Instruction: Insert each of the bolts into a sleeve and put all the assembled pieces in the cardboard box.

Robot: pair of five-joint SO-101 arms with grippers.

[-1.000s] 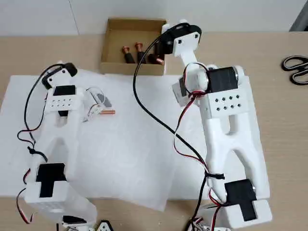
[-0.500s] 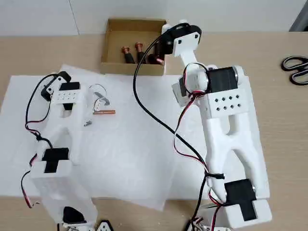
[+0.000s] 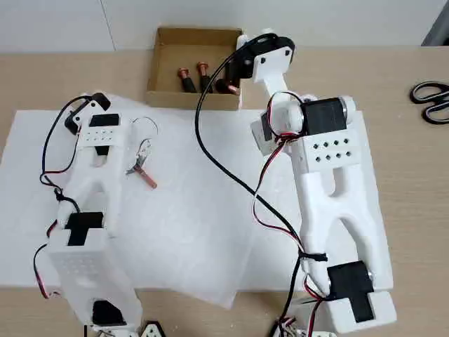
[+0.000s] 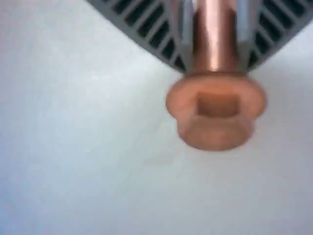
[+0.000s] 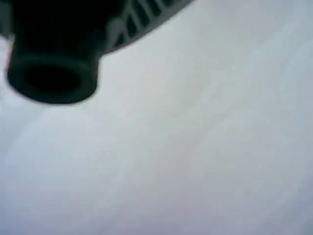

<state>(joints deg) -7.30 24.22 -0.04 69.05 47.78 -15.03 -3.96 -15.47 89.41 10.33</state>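
My left gripper (image 3: 142,163) is shut on a copper bolt (image 3: 148,178) just over the white foam sheet (image 3: 196,232). In the left wrist view the copper bolt (image 4: 216,93) sticks out between the grey ribbed fingers (image 4: 146,29), flanged head outward. A black sleeve (image 5: 51,76), its bore dark and hollow, is held in my right gripper, whose grey ribbed finger (image 5: 142,19) shows behind it. In the high view my right gripper (image 3: 237,74) is over the sheet, nearer than the cardboard box (image 3: 160,64) and to its right. Assembled bolt-and-sleeve pieces (image 3: 193,76) lie inside the box.
Scissors (image 3: 431,98) lie at the table's far right edge. The foam sheet covers the left and middle of the table. Black and red cables (image 3: 231,175) trail from the right arm across the sheet.
My left arm has shifted and turned its gripper. The bolt, which pointed right before, now points diagonally toward the table's near side. The right arm has kept still.
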